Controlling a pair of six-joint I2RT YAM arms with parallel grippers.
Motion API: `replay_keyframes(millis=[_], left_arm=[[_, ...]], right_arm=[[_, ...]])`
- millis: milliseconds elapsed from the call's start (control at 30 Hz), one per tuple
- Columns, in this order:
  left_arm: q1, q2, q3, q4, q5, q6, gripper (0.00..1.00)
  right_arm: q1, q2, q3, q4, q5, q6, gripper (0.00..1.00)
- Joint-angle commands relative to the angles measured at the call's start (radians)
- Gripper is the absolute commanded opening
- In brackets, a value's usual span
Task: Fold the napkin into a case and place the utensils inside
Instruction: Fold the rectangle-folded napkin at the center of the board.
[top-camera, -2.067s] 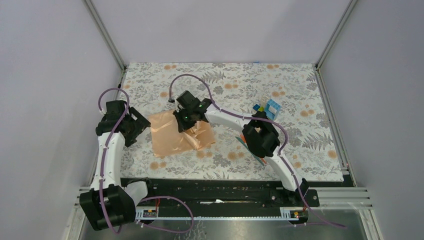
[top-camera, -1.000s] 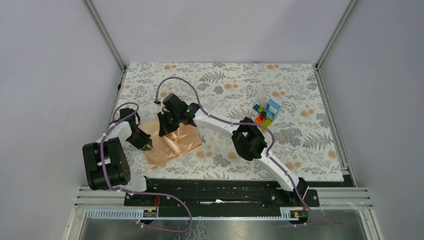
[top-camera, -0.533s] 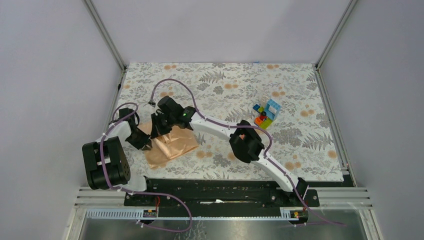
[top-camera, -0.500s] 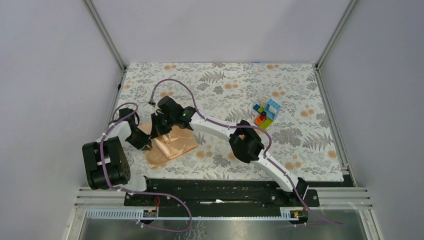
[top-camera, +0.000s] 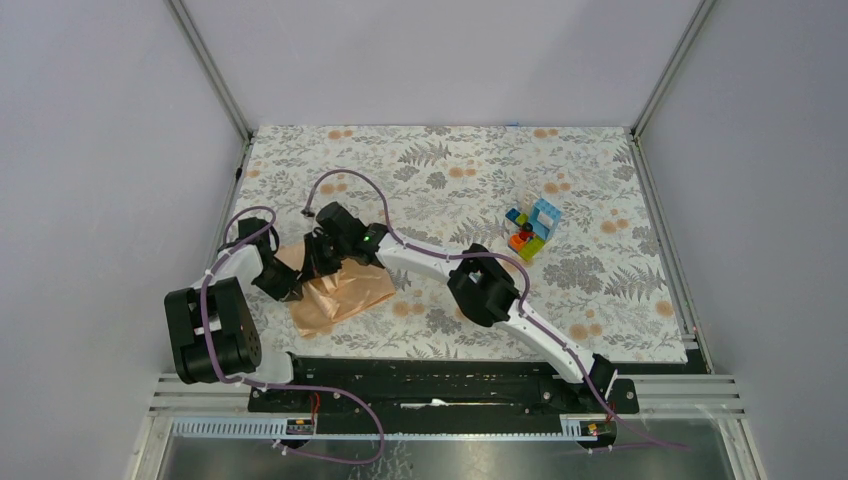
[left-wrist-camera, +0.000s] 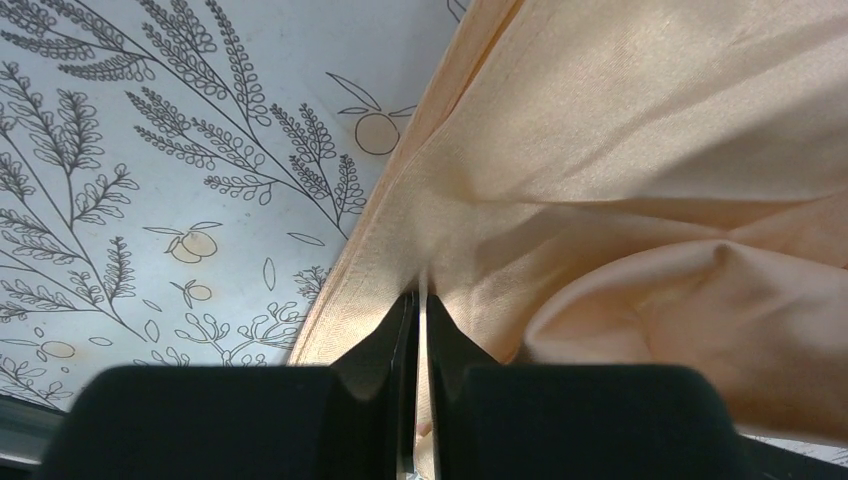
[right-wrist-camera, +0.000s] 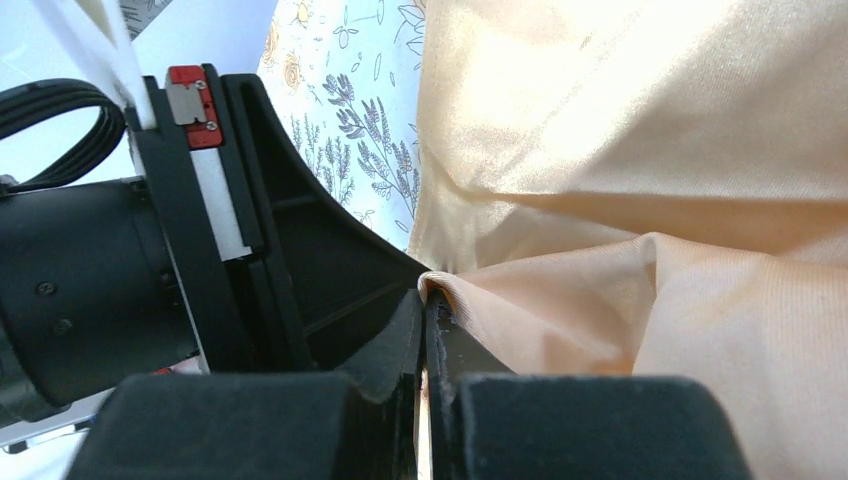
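The peach-orange napkin lies partly folded and rumpled at the near left of the mat. My left gripper is at its left edge; in the left wrist view it is shut on the hem of the napkin. My right gripper reaches across from the right. It is shut on a raised fold of the napkin, close beside the left arm's black wrist housing. The utensils are not visible in any view.
A cluster of multicoloured toy blocks sits at the right of the floral mat. The right arm's elbow hangs over the mat's near middle. Grey walls and metal frame rails bound the space.
The right gripper has carried its napkin fold leftward, so the cloth is now narrower. The left gripper's jaws have come together on the napkin's left edge.
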Motion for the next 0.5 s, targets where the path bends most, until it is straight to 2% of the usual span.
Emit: replay_keyframes(millis=[0, 67, 300, 467], left_arm=[[-0.001, -0.002, -0.013, 0.046, -0.034, -0.014, 0.1], [0.0, -0.025, -0.001, 0.026, -0.034, -0.017, 0.1], [0.056, -0.221, 0.074, -0.126, -0.035, -0.02, 0.2], [0.092, -0.348, 0.121, -0.188, -0.072, -0.004, 0.23]], right_arm=[[0.005, 0.003, 0.039, 0.062, -0.015, 0.053, 0.0], [0.004, -0.007, 0.027, 0.036, -0.011, 0.055, 0.08], [0.002, -0.07, 0.032, -0.098, -0.005, 0.071, 0.51], [0.002, -0.119, 0.06, -0.182, -0.039, 0.075, 0.64]])
